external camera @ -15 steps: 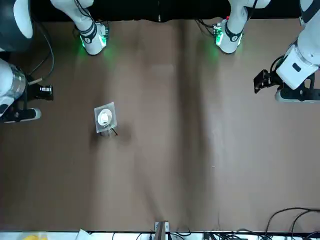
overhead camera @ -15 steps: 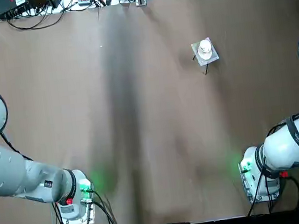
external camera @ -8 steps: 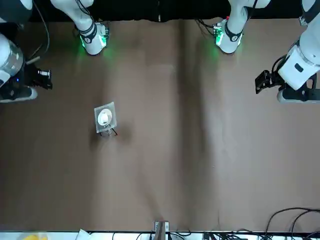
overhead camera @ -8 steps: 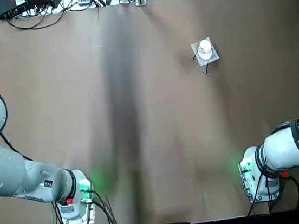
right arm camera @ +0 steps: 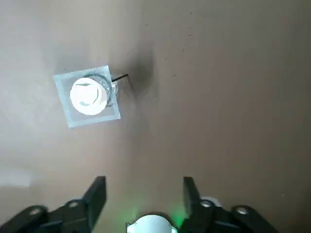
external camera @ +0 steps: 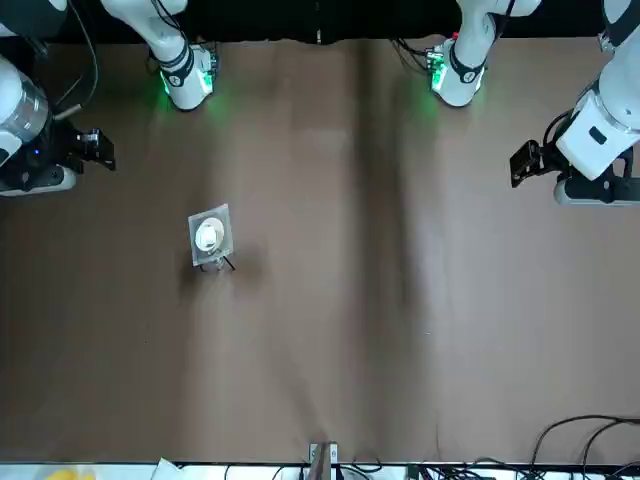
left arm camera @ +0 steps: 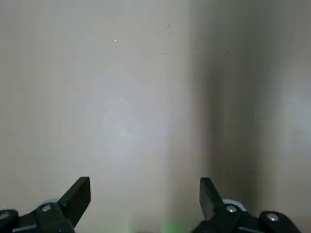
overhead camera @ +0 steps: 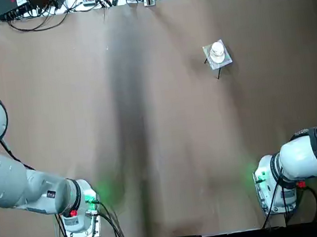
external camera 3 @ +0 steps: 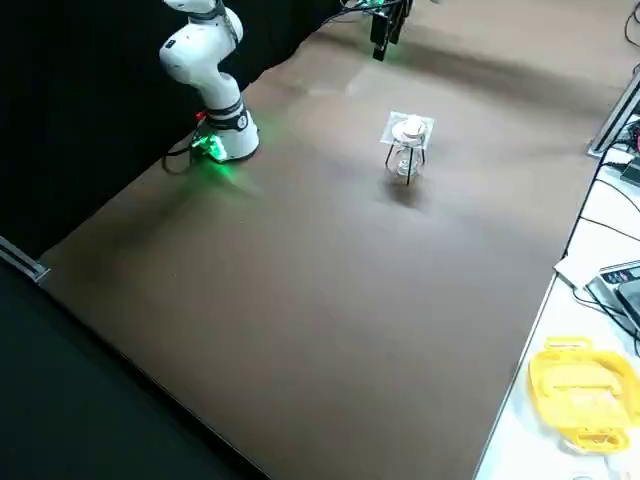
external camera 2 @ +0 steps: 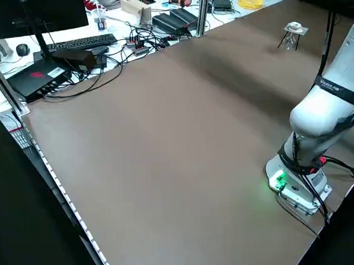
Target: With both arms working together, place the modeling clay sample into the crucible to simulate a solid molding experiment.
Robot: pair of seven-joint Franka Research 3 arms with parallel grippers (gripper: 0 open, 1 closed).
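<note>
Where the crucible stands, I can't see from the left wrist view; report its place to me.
Observer: The crucible is in the right half of the table, by the top view.
Operator: Tell me what it rests on.
Observer: A square mesh mat raised on a thin-legged stand, as the right side view shows.
Operator: Give me the right gripper's state.
Observer: The right gripper is open, over the table's right side, with nothing between its fingers.
</note>
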